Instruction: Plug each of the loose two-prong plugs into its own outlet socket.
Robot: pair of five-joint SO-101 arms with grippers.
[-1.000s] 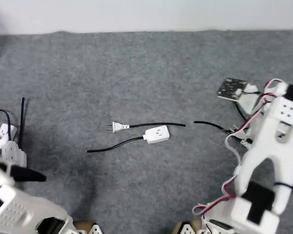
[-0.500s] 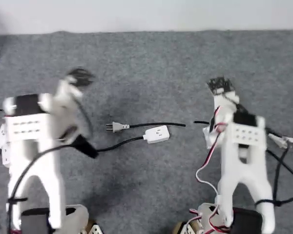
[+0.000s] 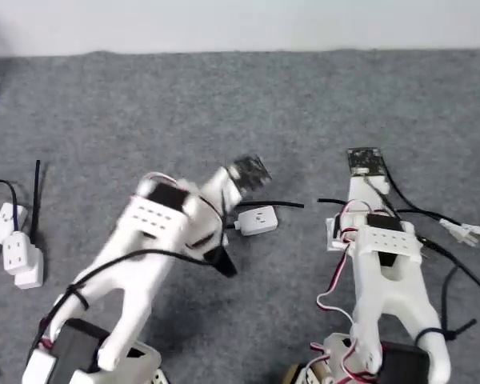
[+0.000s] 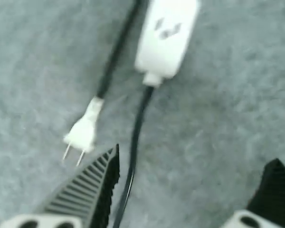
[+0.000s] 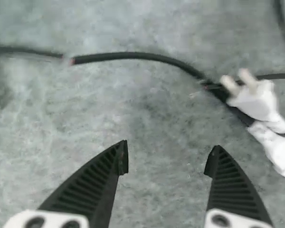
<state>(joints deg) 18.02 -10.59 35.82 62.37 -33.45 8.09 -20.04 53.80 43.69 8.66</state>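
Observation:
A white two-prong plug (image 4: 80,135) on a black cable lies on the grey mat just ahead of one finger of my left gripper (image 4: 190,171), which hangs open over the mat. Beyond that plug lies a white outlet socket (image 4: 167,35) (image 3: 258,219) with its own black cable. In the high view the left arm (image 3: 156,216) covers that plug. My right gripper (image 5: 168,159) is open above bare mat. A second white plug (image 5: 256,102) (image 3: 464,232) lies off to one side of it, prongs up off the mat.
Three more white outlet sockets (image 3: 16,248) with black cables sit at the mat's left edge. A loose black cable (image 5: 133,58) crosses ahead of the right gripper. The right arm (image 3: 384,256) stands at the mat's right.
The left arm has swung from the mat's left edge to over the centre plug and socket. The right arm has swung in from the far right, uncovering the plug on the right.

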